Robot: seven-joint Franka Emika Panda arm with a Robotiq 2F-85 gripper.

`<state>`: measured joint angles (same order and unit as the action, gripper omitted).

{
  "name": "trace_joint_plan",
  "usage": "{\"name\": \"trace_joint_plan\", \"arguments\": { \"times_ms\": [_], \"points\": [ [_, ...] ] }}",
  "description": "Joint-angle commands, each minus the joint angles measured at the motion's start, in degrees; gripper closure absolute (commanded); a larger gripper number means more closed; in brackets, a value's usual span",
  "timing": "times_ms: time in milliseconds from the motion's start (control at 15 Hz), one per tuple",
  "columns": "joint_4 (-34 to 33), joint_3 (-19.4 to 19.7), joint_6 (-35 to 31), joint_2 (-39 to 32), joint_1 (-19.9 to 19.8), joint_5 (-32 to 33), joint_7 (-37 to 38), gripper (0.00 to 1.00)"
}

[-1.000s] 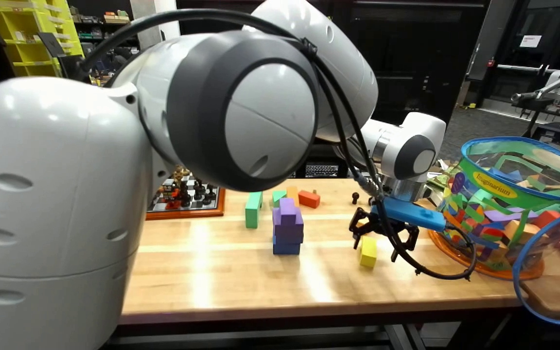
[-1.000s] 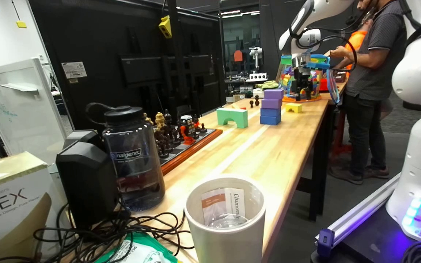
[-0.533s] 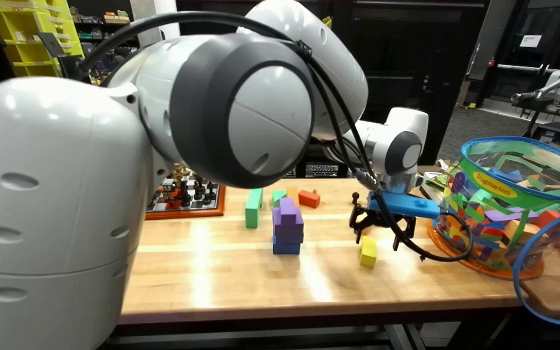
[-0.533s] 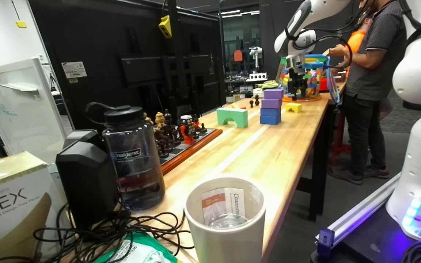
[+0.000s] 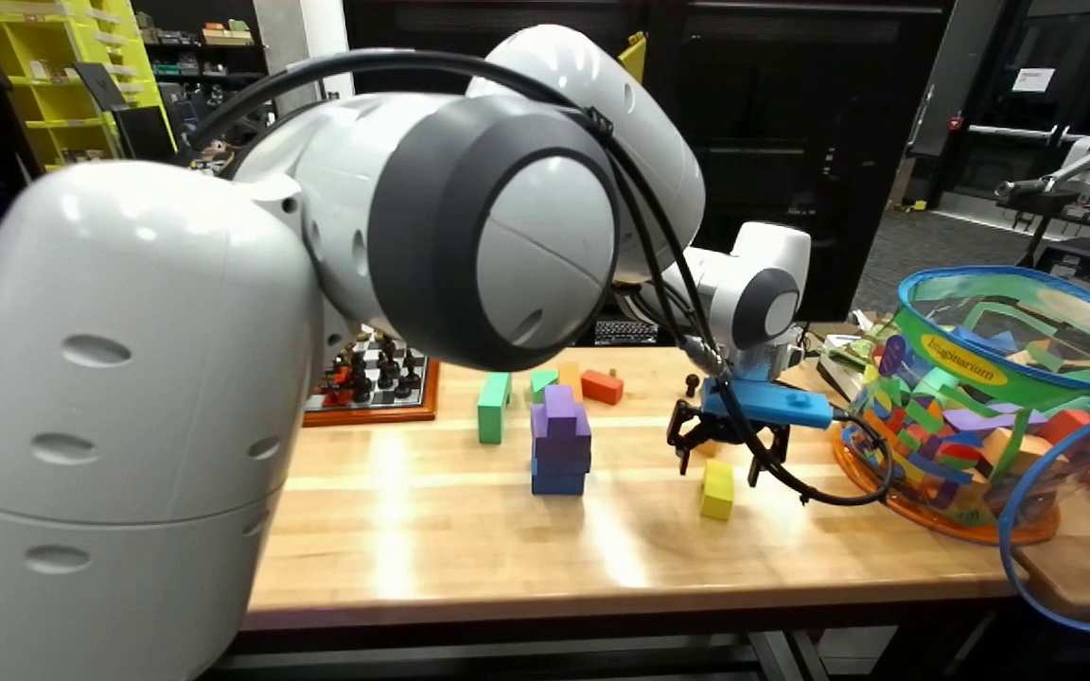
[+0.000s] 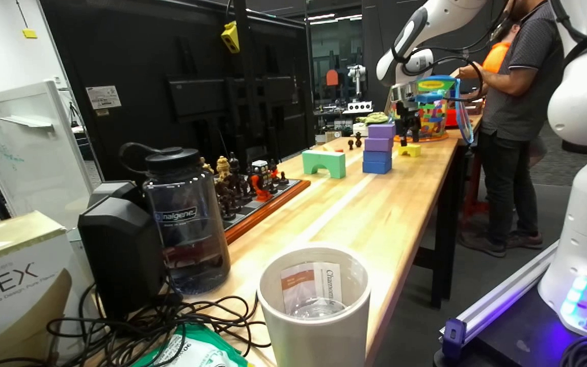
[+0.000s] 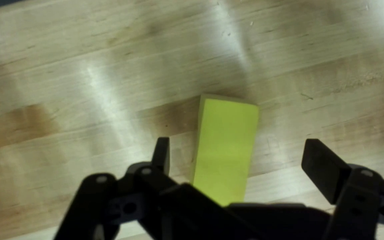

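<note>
In both exterior views, the gripper (image 5: 718, 471) has slid a little toward 9 o'clock since 1 second ago. The big near part of the robot arm (image 5: 176, 378) has swung toward 3 o'clock in an exterior view. The yellow block (image 7: 227, 150) has stayed put on the wooden table (image 5: 469, 539). The jaws are spread wide and hold nothing, just like before. In the wrist view they are above the yellow block, which lies between the 2 fingers (image 7: 161, 154) with a gap on each side. It is closer to the finger at 9 o'clock. Dark gripper parts hide its 6 o'clock end.

In an exterior view, a tall stack (image 5: 561, 459) stands between 9 and 10 o'clock from the yellow block: 2 purple blocks on 2 blue blocks. A green arch (image 5: 491, 416) is at 10 o'clock from the stack, and a red block (image 5: 602, 387) is at 1 o'clock from it. A clear tub (image 5: 961, 359) full of blocks stands between 2 and 3 o'clock from the yellow block. A black cable (image 5: 843, 500) hangs in front of the gripper and hides some of it. The robot arm covers part of the chess board (image 5: 394, 414). In an exterior view, a white cup (image 6: 316, 334) stands up close at 6 o'clock, with a water bottle (image 6: 186, 229) at 8 o'clock.
</note>
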<state>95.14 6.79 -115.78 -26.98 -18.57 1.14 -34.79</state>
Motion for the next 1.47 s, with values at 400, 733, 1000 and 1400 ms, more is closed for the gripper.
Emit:
{"name": "trace_joint_plan", "arguments": {
  "times_ms": [400, 733, 1000, 1400],
  "points": [
    [-1.81, -0.29, -0.06, -1.92, -1.29, -0.03, -1.06, 0.00],
    [-1.89, -0.19, 0.00, -2.01, -1.61, 0.01, -1.45, 0.47],
    [-1.87, -0.05, -0.13, -1.71, -1.80, 0.05, -1.38, 0.80],
    [-0.46, 0.00, -0.65, 0.26, -1.77, -0.28, -0.32, 0.85]
  ]
}}
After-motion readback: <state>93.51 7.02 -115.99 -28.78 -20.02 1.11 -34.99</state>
